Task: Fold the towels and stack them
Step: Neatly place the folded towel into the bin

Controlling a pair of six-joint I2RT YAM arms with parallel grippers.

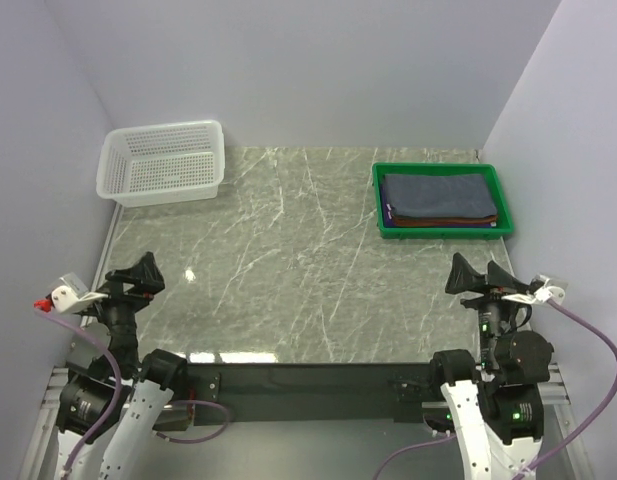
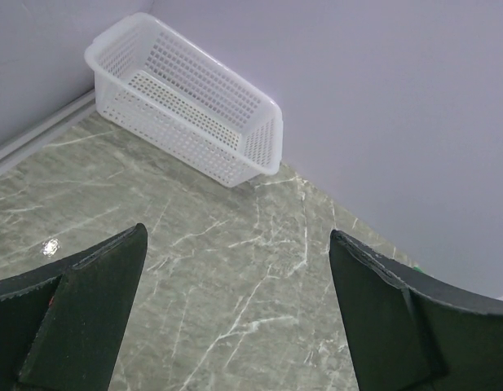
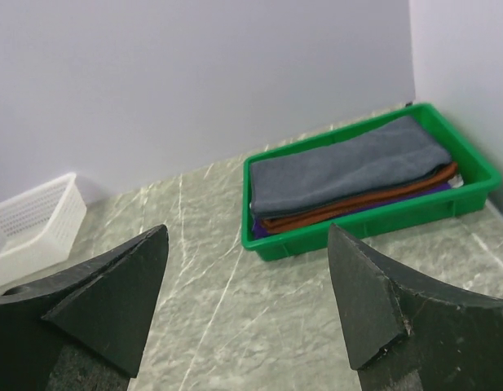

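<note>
Three folded towels (image 1: 438,198) lie stacked in the green tray (image 1: 443,232) at the back right: grey-blue on top, rust-brown under it, purple at the bottom. The right wrist view shows the same stack of towels (image 3: 349,167) in the green tray (image 3: 373,221). My left gripper (image 1: 138,275) is drawn back at the near left edge, open and holding nothing. My right gripper (image 1: 481,276) sits at the near right edge, well short of the tray, open and holding nothing. Marble shows between the left gripper (image 2: 237,244) jaws and between the right gripper (image 3: 247,236) jaws.
A white mesh basket (image 1: 163,163) stands at the back left, holding nothing, also seen as the basket (image 2: 186,98) in the left wrist view and the basket (image 3: 31,224) at the left edge of the right wrist view. Grey walls close in the table (image 1: 288,270) on three sides.
</note>
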